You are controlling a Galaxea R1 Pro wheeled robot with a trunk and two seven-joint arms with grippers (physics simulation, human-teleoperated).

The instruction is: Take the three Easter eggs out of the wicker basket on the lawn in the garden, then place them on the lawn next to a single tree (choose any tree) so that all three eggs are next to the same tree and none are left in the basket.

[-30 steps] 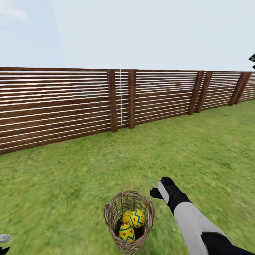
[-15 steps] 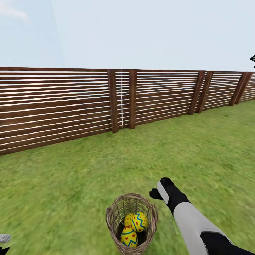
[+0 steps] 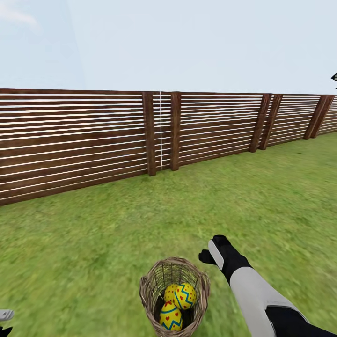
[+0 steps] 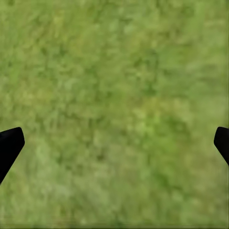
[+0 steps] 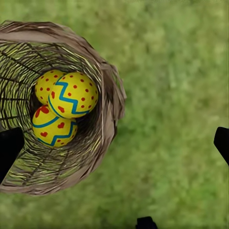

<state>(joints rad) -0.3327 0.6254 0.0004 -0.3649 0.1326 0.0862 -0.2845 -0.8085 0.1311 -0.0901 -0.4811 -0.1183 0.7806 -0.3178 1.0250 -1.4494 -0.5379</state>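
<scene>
**Basket on grass, all three eggs inside**

Wicker basket [image 3: 174, 296] sits on the lawn [image 3: 93, 243] near the lower middle of the head view, open mouth up. Three Easter eggs [image 3: 178, 302] are packed together in it, touching: one with a blue zigzag band and red dots [image 5: 73, 94] on top, a red-dotted one [image 5: 45, 83] partly hidden behind it, one with red hearts and blue bands [image 5: 51, 128] lying lowest. None on the grass.

Right gripper [image 5: 114, 143] hangs above the lawn just beside the basket's rim, not touching it. The right wrist view has its two dark fingertips [image 5: 10, 148] far out at opposite edges, so the jaws are spread wide with nothing between them. In the head view the right arm [image 3: 252, 290] reaches forward, its black end just right of the basket.

Left gripper [image 4: 114, 143] is over bare grass, fingertips [image 4: 9, 145] likewise wide apart, empty. A small part of the left arm [image 3: 5, 318] shows at the head view's lower left corner.

Surroundings: mottled green grass, a brown horizontal-slat fence [image 3: 70, 135] across the far edge with thick posts, pale sky above.
</scene>
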